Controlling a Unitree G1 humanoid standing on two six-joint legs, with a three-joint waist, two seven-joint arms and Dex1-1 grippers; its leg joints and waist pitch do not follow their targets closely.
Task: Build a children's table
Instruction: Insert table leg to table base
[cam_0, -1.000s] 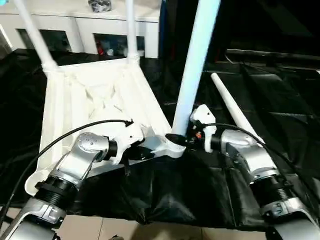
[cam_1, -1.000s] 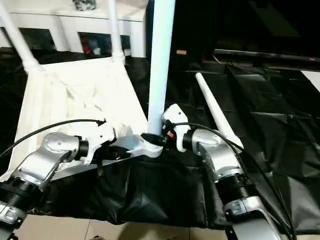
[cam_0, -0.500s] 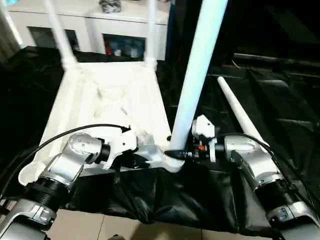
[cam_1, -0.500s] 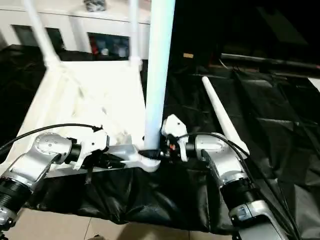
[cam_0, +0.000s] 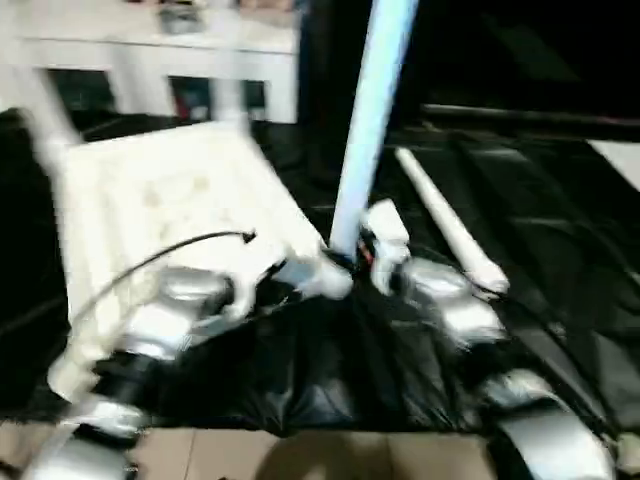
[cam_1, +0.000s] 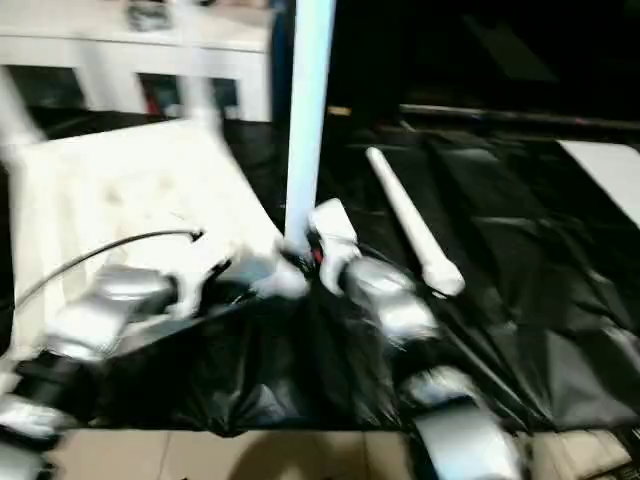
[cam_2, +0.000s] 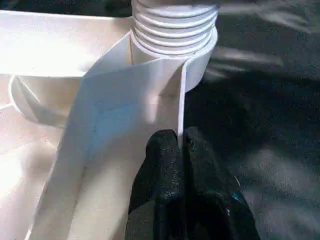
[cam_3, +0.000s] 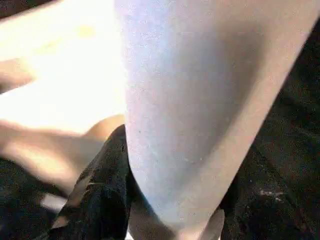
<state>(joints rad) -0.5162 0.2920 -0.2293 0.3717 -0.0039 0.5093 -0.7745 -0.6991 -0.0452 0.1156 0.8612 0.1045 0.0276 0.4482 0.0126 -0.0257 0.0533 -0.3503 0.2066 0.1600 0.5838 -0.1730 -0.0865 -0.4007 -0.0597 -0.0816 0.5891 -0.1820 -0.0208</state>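
The children's table lies upside down on black sheeting, its white top (cam_0: 170, 190) with the ribbed underside facing up. One white leg (cam_0: 365, 120) stands upright in the near right corner socket (cam_2: 175, 30), with its threaded end showing. My right gripper (cam_0: 350, 262) is shut around that leg's base; a black finger (cam_3: 107, 170) hugs its side. My left gripper (cam_2: 180, 145) is shut on the top's thin rim wall just beside the socket. Two more legs (cam_0: 228, 90) stand blurred at the far corners. A loose leg (cam_0: 445, 220) lies on the sheeting to the right.
A white cabinet with glass doors (cam_0: 150, 50) stands behind the table. Black sheeting (cam_0: 540, 250) covers the work table around it. Pale floor tiles (cam_0: 300, 455) show at the near edge. A black cable (cam_0: 150, 260) loops over my left forearm.
The camera has swung and the head views are now blurred. Both grippers keep the same holds on the rim and the upright leg.
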